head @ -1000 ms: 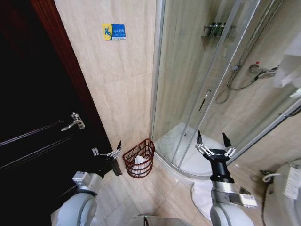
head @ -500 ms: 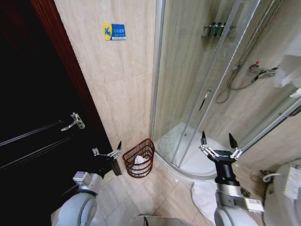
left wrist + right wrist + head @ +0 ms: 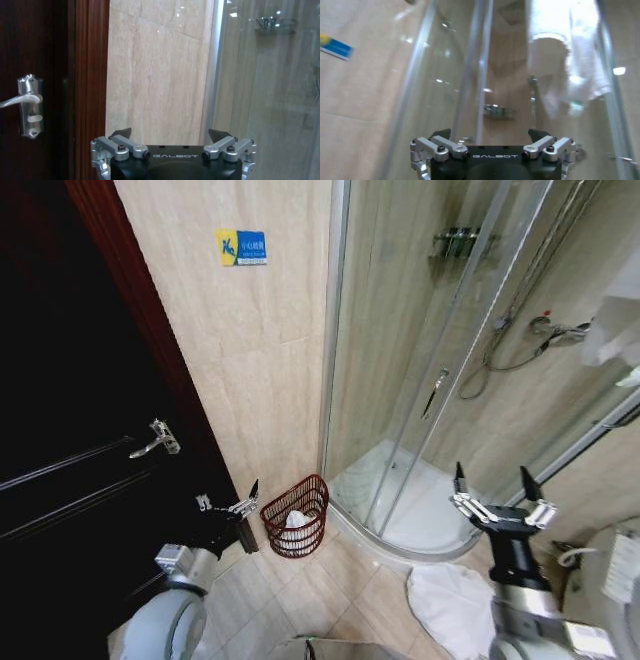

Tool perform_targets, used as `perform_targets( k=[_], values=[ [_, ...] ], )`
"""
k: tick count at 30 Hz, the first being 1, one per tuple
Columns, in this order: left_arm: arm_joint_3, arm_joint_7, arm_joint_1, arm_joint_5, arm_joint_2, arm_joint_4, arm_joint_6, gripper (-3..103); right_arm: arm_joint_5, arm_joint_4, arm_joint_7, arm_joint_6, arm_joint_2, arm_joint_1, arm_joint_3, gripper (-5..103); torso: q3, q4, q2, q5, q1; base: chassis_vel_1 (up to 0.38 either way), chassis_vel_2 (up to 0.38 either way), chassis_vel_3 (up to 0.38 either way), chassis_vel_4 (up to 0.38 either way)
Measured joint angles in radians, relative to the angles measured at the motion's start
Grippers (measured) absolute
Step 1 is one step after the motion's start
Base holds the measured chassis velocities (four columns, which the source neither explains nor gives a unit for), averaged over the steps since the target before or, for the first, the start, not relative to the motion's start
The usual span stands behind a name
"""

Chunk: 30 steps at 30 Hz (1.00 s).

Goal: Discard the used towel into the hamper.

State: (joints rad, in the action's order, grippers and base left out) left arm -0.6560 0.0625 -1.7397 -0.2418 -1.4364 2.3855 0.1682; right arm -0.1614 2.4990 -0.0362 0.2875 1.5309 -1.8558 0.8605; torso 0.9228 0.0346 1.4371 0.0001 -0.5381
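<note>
The hamper [image 3: 297, 515], a dark reddish-brown wire basket, stands on the floor against the tiled wall beside the shower enclosure. Something white [image 3: 297, 520] lies inside it. A white towel [image 3: 452, 604] lies crumpled on the floor tiles at the lower right. My left gripper [image 3: 240, 502] hangs just left of the hamper, open and holding nothing; it appears again in the left wrist view [image 3: 170, 133]. My right gripper [image 3: 491, 478] is raised in front of the shower base, above the floor towel, with its fingers spread wide and empty [image 3: 490, 133].
A dark wooden door [image 3: 70, 430] with a silver handle [image 3: 157, 438] fills the left. The curved glass shower enclosure [image 3: 420, 370] stands behind the hamper. Another white towel [image 3: 612, 328] hangs at the upper right. A white fixture [image 3: 615, 580] sits at the right edge.
My right arm has shifted to the right, uncovering the white towel on the floor. The left arm and the hamper have stayed put.
</note>
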Motion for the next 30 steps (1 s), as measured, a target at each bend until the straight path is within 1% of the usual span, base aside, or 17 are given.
perform_targets(
  k=[2, 5, 7, 11, 14, 15, 18, 25, 30],
  values=[
    [0.0, 0.0, 0.0, 0.0, 0.0, 0.0, 0.0, 100, -0.036, 0.003, -0.023, -0.034, -0.018, 0.011, 0.013, 100, 0.0, -0.0001, 0.0, 0.0001, 0.0, 0.0, 0.0, 0.0, 0.0],
    [0.0, 0.0, 0.0, 0.0, 0.0, 0.0, 0.0, 100, -0.066, 0.003, -0.032, -0.044, -0.033, 0.017, 0.019, 100, 0.0, 0.0, 0.0, 0.0001, 0.0, 0.0, 0.0, 0.0, 0.0],
    [0.0, 0.0, 0.0, 0.0, 0.0, 0.0, 0.0, 100, -0.091, 0.003, -0.038, -0.056, -0.041, 0.012, -0.002, 100, 0.0, 0.0, 0.0, 0.0002, 0.0, 0.0, 0.0, 0.0, 0.0],
    [0.0, 0.0, 0.0, 0.0, 0.0, 0.0, 0.0, 100, -0.101, 0.003, -0.04, -0.067, -0.054, 0.016, -0.028, 100, 0.0, -0.0001, 0.0, 0.0001, 0.0, 0.0, 0.0, 0.0, 0.0],
    [0.0, 0.0, 0.0, 0.0, 0.0, 0.0, 0.0, 100, -0.099, 0.003, -0.04, -0.08, -0.11, 0.021, -0.023, 100, 0.0, 0.0, 0.0, 0.0, 0.0, 0.0, 0.0, 0.0, 0.0],
    [0.0, 0.0, 0.0, 0.0, 0.0, 0.0, 0.0, 100, -0.099, 0.003, -0.04, -0.08, -0.11, 0.021, -0.023, 100, 0.0, 0.0, 0.0, 0.0, 0.0, 0.0, 0.0, 0.0, 0.0],
    [0.0, 0.0, 0.0, 0.0, 0.0, 0.0, 0.0, 100, -0.107, 0.003, -0.041, -0.086, -0.141, 0.024, -0.018, 100, 0.0, -0.0001, 0.0, 0.0, 0.0, 0.0, 0.0, 0.0, 0.0],
    [0.0, 0.0, 0.0, 0.0, 0.0, 0.0, 0.0, 100, -0.108, 0.002, -0.039, -0.094, -0.154, 0.035, -0.038, 100, 0.0, 0.0, 0.0, -0.0001, 0.0, -0.007, -0.004, 0.007, 0.008],
    [0.0, 0.0, 0.0, 0.0, 0.0, 0.0, 0.0, 100, -0.106, 0.002, -0.042, -0.094, -0.148, 0.031, -0.032, 100, 0.0, -0.0001, 0.0, 0.0, 0.0, -0.059, -0.063, 0.066, 0.069]
  ],
)
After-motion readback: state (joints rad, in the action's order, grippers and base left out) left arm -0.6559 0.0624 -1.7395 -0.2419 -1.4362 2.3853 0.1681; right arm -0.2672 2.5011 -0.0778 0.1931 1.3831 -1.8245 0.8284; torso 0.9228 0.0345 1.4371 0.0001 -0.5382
